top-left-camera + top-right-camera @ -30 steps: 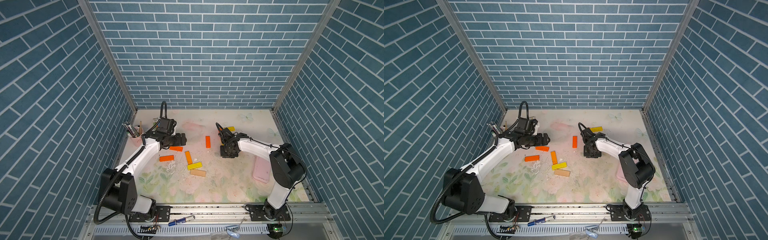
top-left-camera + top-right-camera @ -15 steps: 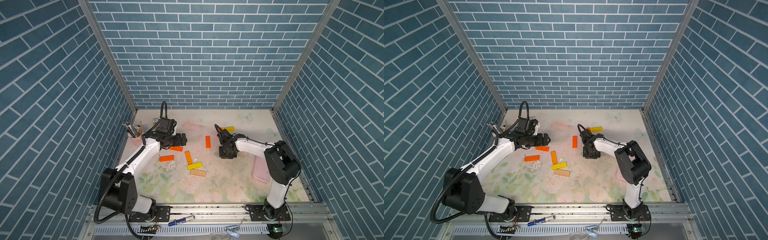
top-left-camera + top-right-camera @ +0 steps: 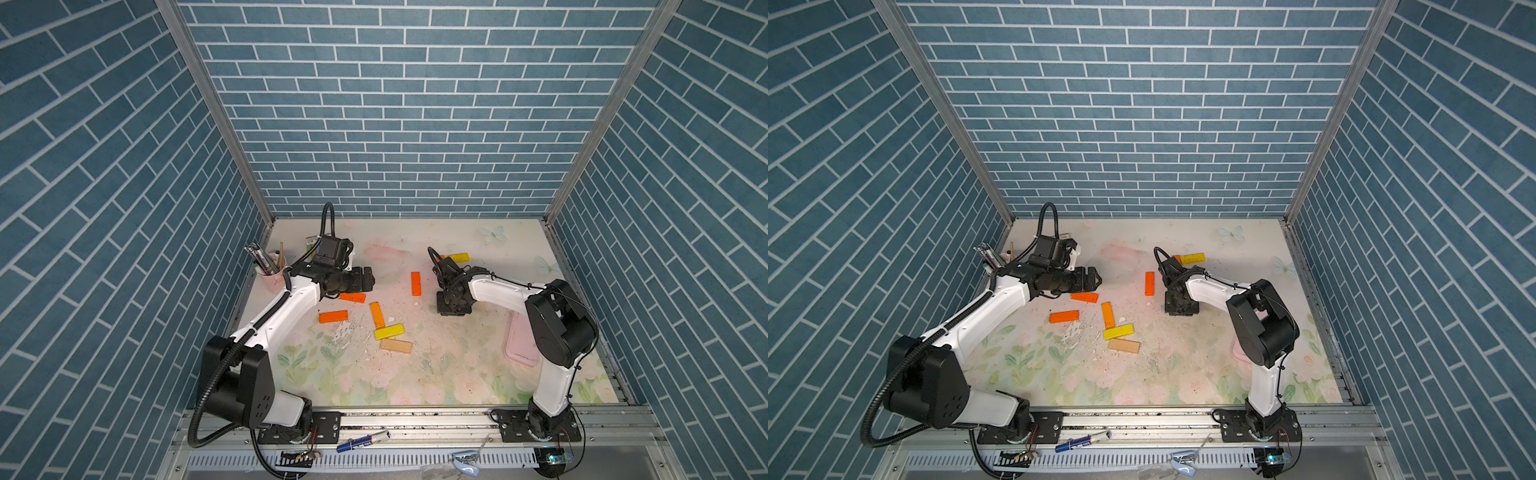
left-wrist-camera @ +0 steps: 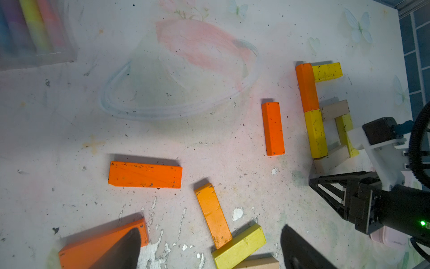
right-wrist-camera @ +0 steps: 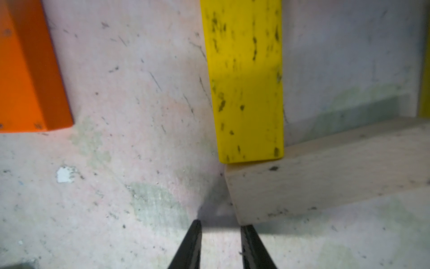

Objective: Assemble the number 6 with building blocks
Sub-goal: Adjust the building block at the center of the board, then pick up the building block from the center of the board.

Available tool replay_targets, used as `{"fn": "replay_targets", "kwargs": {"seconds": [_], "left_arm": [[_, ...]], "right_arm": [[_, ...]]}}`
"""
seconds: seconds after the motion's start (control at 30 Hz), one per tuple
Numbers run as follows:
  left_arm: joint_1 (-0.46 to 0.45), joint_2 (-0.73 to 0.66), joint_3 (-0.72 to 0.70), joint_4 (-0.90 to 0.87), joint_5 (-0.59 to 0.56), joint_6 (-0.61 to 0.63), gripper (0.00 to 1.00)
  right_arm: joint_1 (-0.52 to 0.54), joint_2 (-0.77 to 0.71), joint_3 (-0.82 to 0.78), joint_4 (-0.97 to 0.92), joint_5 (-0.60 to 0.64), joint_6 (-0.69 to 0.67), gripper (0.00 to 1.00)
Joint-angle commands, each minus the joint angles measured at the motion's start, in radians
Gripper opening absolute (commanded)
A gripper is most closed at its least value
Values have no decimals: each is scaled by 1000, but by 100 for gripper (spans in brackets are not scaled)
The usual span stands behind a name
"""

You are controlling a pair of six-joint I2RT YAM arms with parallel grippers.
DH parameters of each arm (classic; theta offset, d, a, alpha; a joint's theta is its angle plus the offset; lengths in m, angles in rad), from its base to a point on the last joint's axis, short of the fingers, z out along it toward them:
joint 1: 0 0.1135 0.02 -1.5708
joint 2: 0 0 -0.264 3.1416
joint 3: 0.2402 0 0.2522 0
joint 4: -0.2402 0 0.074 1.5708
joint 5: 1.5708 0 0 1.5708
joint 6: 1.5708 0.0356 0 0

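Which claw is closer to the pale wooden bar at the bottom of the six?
Right. The right gripper sits at the end of the pale bar, one fingertip about touching its corner. The left gripper hangs open well away, over the loose orange bars.

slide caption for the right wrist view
Right gripper tips by the end of a tan block meeting a yellow block.

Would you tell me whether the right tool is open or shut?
Shut: in the right wrist view the right tool shows its tips nearly together, nothing between them, beside the tan block.
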Motion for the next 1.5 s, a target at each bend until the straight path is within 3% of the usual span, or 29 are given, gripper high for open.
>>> {"fn": "replay_targets", "kwargs": {"seconds": [0.0, 0.7, 1.0, 1.2, 1.3, 1.47], "left_arm": [[-1, 9, 24, -1, -1, 1, 95], [-1, 16, 24, 3, 4, 3, 95], [1, 19, 26, 2, 8, 5, 95], [-1, 18, 28, 2, 4, 5, 95], [1, 12, 30, -5, -13, 4, 95], [12, -13, 22, -14, -67, 4, 95]], "right_arm": [[3, 23, 19, -17, 20, 30, 31], [4, 40, 45, -33, 37, 1, 31], [4, -64, 47, -60, 53, -58, 32], [4, -74, 131, -70, 34, -67, 33], [4, -8, 221, -75, 20, -64, 37], [7, 115, 366, -100, 28, -57, 52]]}}
